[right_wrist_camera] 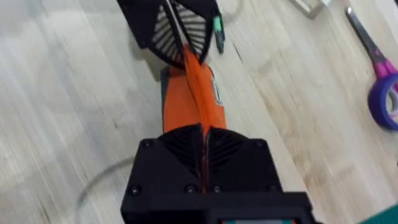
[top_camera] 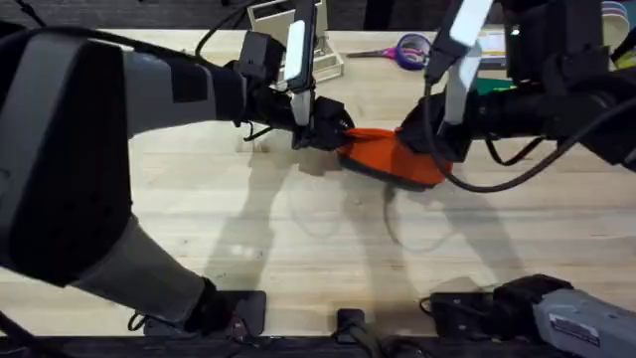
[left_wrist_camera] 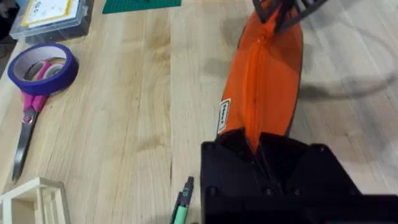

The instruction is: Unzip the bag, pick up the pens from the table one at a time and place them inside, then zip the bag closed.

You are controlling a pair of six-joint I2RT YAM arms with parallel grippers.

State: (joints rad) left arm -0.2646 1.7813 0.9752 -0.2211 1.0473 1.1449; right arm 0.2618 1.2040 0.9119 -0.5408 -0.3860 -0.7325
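Note:
The orange bag point(top_camera: 383, 154) is held by my two grippers near the middle of the table point(top_camera: 298, 229). My left gripper point(top_camera: 336, 134) is shut on the bag's left end point(left_wrist_camera: 261, 93), with the zip line running away from its fingers. Shut on the zip line partway along the bag is my right gripper point(top_camera: 422, 149). In the right wrist view that gripper point(right_wrist_camera: 202, 134) pinches the fabric, and the left gripper point(left_wrist_camera: 258, 144) does the same in the left wrist view. A green pen point(left_wrist_camera: 182, 208) lies on the wood just beside the left gripper, also seen as the green pen point(right_wrist_camera: 217, 28).
Purple-handled scissors point(left_wrist_camera: 25, 127) and a purple tape roll point(left_wrist_camera: 42, 65) lie at the back of the table, with a clear plastic box point(left_wrist_camera: 50, 15) and a green mat point(left_wrist_camera: 140, 5) beyond. A pale wooden rack point(top_camera: 288, 30) stands behind the left gripper.

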